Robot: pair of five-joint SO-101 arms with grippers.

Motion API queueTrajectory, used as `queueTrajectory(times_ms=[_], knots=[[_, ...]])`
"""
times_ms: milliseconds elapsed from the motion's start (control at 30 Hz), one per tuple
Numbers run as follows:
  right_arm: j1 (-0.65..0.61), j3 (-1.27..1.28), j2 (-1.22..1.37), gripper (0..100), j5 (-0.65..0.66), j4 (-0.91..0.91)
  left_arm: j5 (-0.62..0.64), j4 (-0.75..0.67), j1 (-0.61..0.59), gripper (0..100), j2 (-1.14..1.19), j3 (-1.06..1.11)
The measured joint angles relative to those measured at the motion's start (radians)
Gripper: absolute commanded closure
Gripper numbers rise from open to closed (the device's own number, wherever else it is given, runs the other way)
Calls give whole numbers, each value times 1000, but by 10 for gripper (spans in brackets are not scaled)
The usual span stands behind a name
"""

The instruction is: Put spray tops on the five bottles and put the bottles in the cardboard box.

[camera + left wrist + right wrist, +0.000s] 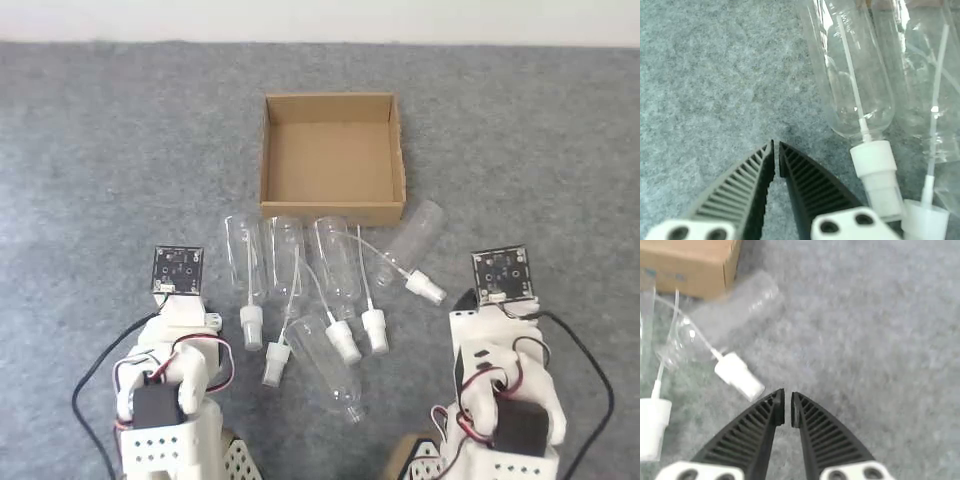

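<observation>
- The cardboard box (334,211) is sitting open side up at the far middle of the grey carpet (110,150), with nothing in it. It is lying midway between the two arms, so in my judgement either arm could load it.
- Five clear bottles (338,262) are lying on their sides just in front of the box. Four are pointing their bases at its front wall and their mouths toward the arms. The fifth bottle (330,368) is lying tilted, nearer the arms.
- The white spray tops (375,330) are lying at the mouth ends, with their dip tubes trailing back toward the box.
- The leftmost bottle (855,75) appears to be carrying a tube inside it, and the leftmost spray top (875,167) is resting at its mouth. I cannot tell whether that top is seated.
- The left gripper (776,145) is hanging over bare carpet just beside the leftmost bottle. Its fingers are drawn almost together and are gripping nothing.
- The right gripper (788,392) is hanging near the rightmost spray top (739,376), whose tube is lying across the rightmost bottle (735,310). Its fingers are showing only a sliver of gap and are holding nothing.
- Both grippers are flanking the row rather than sitting over it, which reads as a parked stance.
- No bottle is lying in the box, so the task is looking barely begun.
</observation>
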Motion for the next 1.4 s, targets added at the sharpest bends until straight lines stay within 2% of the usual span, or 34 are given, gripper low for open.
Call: queueTrajectory(times_ms=[300,667,1100,1400], knots=[[0,-117,-6,993,0,0,0,0,0,985,0,0],[-2,-259,-6,993,72,94,0,0,0,985,0,0],[-2,-459,367,993,75,94,0,0,0,985,0,0],[-2,-465,470,993,75,94,0,0,0,985,0,0]])
